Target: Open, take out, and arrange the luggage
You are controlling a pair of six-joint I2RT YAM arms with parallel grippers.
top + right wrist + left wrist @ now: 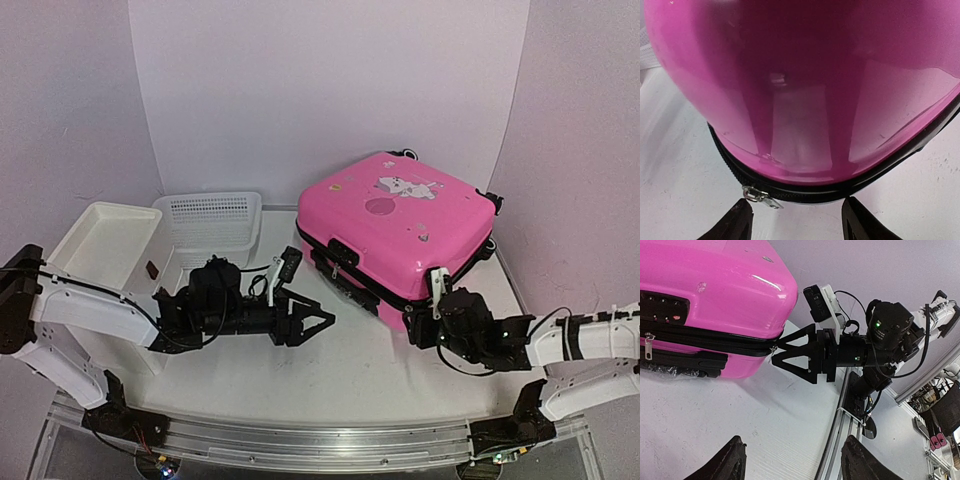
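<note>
The pink hard-shell luggage [400,225] lies flat and closed at centre right, stickers on top, its black zipper shut. My right gripper [410,322] is open at its near corner; in the right wrist view [797,222] the jaws straddle the black zipper band, with the silver zipper pull [760,196] just above the left fingertip [737,222], not gripped. My left gripper [318,325] is open and empty over the table left of the luggage. Its wrist view shows the luggage [715,285], the lock [662,307], the handle [695,362] and the right gripper [777,352] at the zipper.
A white mesh basket [210,225] and a white drawer tray [105,240] stand at the back left. White walls enclose the back and sides. An aluminium rail [300,440] runs along the near edge.
</note>
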